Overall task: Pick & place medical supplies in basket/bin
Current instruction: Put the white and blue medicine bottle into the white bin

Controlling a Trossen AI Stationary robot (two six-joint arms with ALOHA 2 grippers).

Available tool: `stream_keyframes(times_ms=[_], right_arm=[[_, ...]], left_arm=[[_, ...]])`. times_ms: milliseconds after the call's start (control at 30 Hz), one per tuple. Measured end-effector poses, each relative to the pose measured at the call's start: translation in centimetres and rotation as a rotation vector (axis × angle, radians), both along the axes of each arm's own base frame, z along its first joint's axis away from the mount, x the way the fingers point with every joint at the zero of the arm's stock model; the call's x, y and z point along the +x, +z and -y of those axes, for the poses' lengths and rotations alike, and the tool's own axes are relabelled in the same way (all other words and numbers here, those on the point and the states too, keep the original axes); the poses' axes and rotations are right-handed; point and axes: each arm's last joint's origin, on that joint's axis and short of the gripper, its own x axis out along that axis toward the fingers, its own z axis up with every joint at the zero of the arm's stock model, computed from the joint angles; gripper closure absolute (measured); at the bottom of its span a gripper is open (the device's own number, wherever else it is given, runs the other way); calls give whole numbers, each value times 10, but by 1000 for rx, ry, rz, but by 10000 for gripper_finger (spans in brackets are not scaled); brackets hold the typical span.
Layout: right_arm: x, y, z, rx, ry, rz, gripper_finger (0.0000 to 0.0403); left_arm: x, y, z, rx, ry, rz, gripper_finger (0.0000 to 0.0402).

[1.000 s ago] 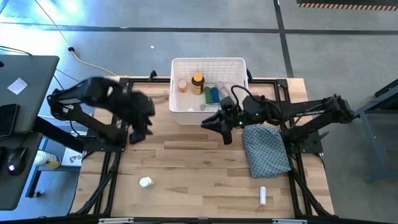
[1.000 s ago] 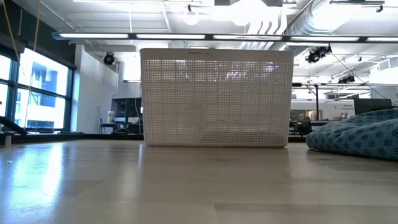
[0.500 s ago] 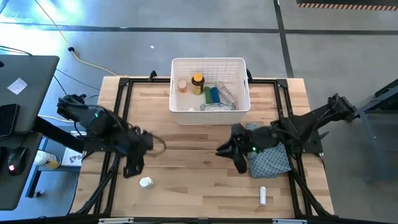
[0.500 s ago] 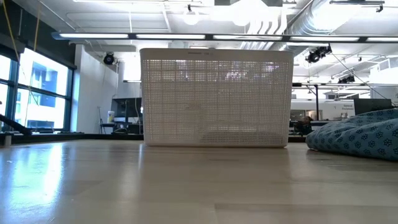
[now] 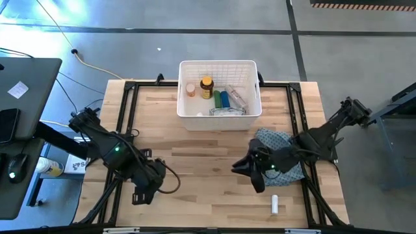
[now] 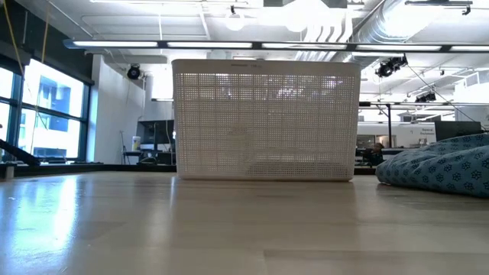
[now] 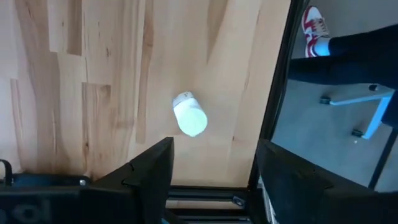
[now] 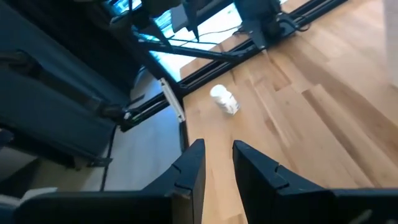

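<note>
The white lattice bin point(image 5: 220, 114) stands at the table's far middle; the low view shows its wall point(image 6: 266, 122). It holds an amber yellow-capped bottle point(image 5: 207, 86), a white bottle point(image 5: 190, 90), green and blue pieces point(image 5: 221, 99) and white packets point(image 5: 235, 97). A white pill bottle point(image 7: 189, 116) stands upright near the near-left edge. My left gripper point(image 7: 214, 171) point(image 5: 144, 192) hangs open above it and hides it from above. My right gripper point(image 5: 247, 174) point(image 8: 219, 165), fingers slightly apart, hovers left of the cloth, empty. A white tube point(image 5: 274, 204) lies near the near edge.
The blue-grey patterned cloth point(image 5: 279, 156) point(image 6: 439, 169) lies bunched on the table's right half, under the right arm. Black frame rails point(image 7: 273, 93) run along the table edges. A white bottle point(image 8: 224, 99) by the table's edge shows in the right wrist view.
My left gripper has swung from beside the bin's left wall toward the near edge and now hangs over the white pill bottle. My right gripper has drawn back from the bin's near wall toward the near edge, past the cloth's left side. Nothing on the table has moved.
</note>
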Motion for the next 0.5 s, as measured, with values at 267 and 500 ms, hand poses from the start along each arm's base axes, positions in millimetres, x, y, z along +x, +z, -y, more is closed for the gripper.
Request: stream_keyframes(times_ms=[267, 500], right_arm=[[-7, -1, -7, -51, -102, 15, 329], [-13, -1, -12, -23, -204, 37, 329]], left_arm=[[-5, 0, 7, -16, 74, -19, 88], [-17, -27, 16, 58, 92, -104, 78]])
